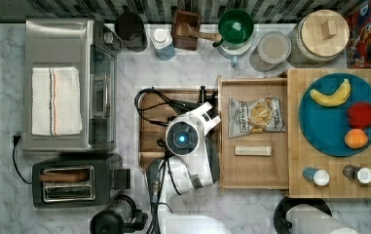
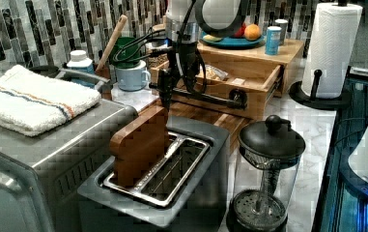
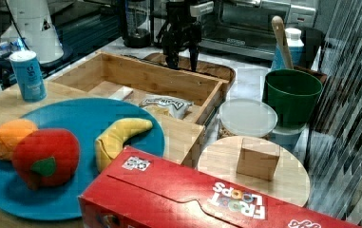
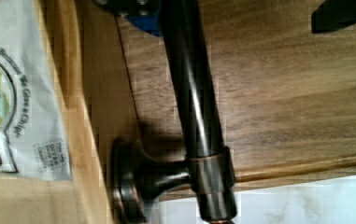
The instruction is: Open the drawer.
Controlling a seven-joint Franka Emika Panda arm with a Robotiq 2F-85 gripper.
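Observation:
The drawer is a shallow light-wood tray standing pulled out of the wooden box toward the top view's left. It holds a chip bag and a small pale stick. Its long dark bar handle runs along the front. My gripper hangs over that handle, open. In the wrist view the bar passes between the fingers, close to the blue-padded finger; the other fingertip stands well off it.
A darker brown tray lies under the gripper, left of the drawer in the top view. A toaster oven, toaster and coffee press crowd that side. A blue plate of fruit sits on the box; jars and cups line the back.

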